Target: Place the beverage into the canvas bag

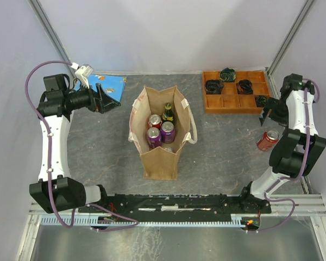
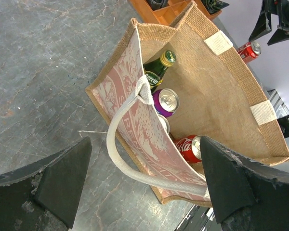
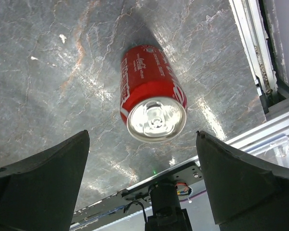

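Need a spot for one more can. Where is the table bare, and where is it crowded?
Bare: table between canvas bag and loose Coca-Cola can; also left of the bag. Crowded: inside the bag, and the wooden tray at back right.

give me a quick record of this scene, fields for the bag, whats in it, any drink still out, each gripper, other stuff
bag: canvas bag, upright, mouth open, mid-table
in bag: green bottle, two purple cans, bagged red can
still out: loose red can, on its side on the table, far right
left gripper: open, empty, left of the bag
right gripper: open, empty, pointed at the loose red can, not touching it
other: wooden tray at back right, dark rolled items in its compartments
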### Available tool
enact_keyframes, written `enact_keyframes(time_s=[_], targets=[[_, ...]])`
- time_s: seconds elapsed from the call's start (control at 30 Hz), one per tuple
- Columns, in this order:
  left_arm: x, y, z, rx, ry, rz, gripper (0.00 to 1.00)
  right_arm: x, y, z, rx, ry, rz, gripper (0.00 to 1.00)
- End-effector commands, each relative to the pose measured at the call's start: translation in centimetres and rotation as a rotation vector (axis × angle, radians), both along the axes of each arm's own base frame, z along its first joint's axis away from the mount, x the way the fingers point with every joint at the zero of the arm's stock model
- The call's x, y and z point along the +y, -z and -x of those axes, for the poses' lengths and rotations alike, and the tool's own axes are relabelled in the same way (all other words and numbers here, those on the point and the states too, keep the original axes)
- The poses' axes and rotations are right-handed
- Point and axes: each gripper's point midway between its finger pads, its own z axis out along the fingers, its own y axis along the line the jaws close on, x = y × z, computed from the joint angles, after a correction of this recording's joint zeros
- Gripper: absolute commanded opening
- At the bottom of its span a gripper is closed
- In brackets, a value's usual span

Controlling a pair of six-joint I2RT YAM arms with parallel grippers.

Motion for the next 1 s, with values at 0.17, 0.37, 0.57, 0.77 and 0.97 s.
enact_keyframes(time_s=[0.17,0.37,0.57,0.77,0.97], targets=[[-0.3,0.6,1.0,-0.033,0.028,-0.031,0.99,-0.9,3.7,-0.8,0.019,0.001,-0.001,0.99],[-0.4,0.6,1.8,-0.037,0.031,-0.042,0.99,-0.6,6.0,0.0,0.071,0.015,-0.024,0.95],[-0.4,0.7,2.6,-0.039,0.037,-0.056,0.99,-0.2,6.8,1.4,0.091,0.029,-0.031,0.85],[-0.5,0.8,2.8,-0.039,0.046,-0.052,0.99,0.0,6.6,2.4,0.103,0.021,-0.032,0.8],[-0.6,0.8,3.0,-0.042,0.05,-0.05,0.99,0.2,5.4,2.3,0.067,0.015,-0.038,0.13]])
